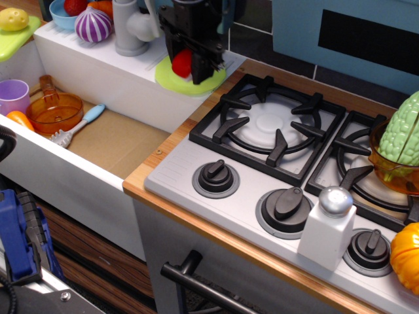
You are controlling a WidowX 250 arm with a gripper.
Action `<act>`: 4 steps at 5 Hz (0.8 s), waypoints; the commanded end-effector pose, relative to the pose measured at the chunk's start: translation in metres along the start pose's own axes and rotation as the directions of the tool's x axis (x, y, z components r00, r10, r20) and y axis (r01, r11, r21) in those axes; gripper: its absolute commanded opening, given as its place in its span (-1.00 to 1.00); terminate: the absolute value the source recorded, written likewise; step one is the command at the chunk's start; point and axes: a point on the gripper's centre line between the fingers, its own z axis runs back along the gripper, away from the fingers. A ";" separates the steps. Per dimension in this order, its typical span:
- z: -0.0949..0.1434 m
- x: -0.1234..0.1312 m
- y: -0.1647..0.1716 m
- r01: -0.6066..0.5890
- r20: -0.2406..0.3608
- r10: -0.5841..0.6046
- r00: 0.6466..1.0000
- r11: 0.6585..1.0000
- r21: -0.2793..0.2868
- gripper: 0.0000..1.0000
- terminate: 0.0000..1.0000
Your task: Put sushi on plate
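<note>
My black gripper (186,65) is shut on the sushi (181,63), a small glossy red piece whose white base is partly visible between the fingers. It holds the sushi over the lime-green round plate (171,82), which lies on the white ledge between the sink and the stove. I cannot tell whether the sushi touches the plate. Much of the plate is hidden behind the gripper.
A grey toy faucet (131,26) stands just left of the gripper. A purple onion (93,25) and a blue bowl (62,16) sit further left. The sink (111,137) holds an orange cup and a spatula. The black stove burner grate (268,124) lies to the right, a white salt shaker (327,229) in front.
</note>
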 end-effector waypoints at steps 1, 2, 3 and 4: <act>0.008 0.019 0.033 0.041 0.054 -0.041 0.998 0.999 0.002 -1.00 -1.00; 0.000 0.023 0.043 0.055 0.073 -0.053 0.996 0.998 -0.022 -1.00 -1.00; -0.005 0.026 0.047 0.066 0.110 -0.062 0.992 0.997 -0.033 -1.00 -1.00; -0.007 0.030 0.047 0.167 0.156 -0.161 0.975 0.985 -0.031 1.00 -1.00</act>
